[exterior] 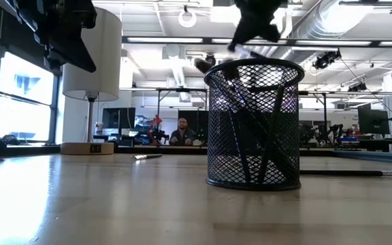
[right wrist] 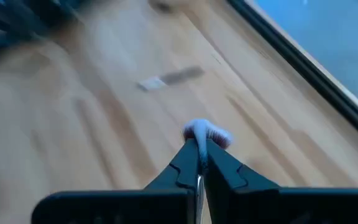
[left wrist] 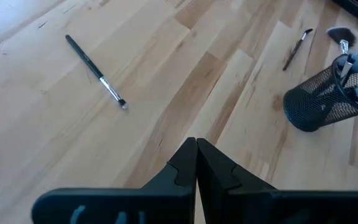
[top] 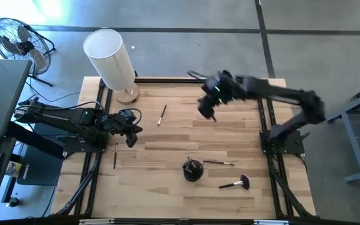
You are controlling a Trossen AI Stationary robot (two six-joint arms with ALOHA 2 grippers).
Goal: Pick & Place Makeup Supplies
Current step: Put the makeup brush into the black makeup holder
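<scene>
Right end effector (right wrist: 197, 149): clenched on a thin brush (right wrist: 205, 132), its pale fluffy tip poking out just past the fingertips; hanging over the far middle of the table (top: 167, 150).
Left end effector (left wrist: 196, 149): clenched on nothing, waiting well above the table's left side.
Step in hand: carrying a picked brush; judging by the mesh cup (top: 192, 169), which is already holding several brushes, that cup is the drop-off.
Loose brushes: one lying on the far side of the table (top: 162, 115), between the two arms; one dark one near the left edge (top: 114, 155); one slim one just right of the cup (top: 218, 162); the reddish fluffy-headed one (top: 235, 184) near the front right.
Other things: tall white cylinder (top: 110, 59) standing at the far left corner, well apart from the work.
Next move: probably swinging the held brush toward the near side until it is hanging above the cup's mouth, tilting it handle down, then letting go so it is dropping inside rather than catching on the rim.
</scene>
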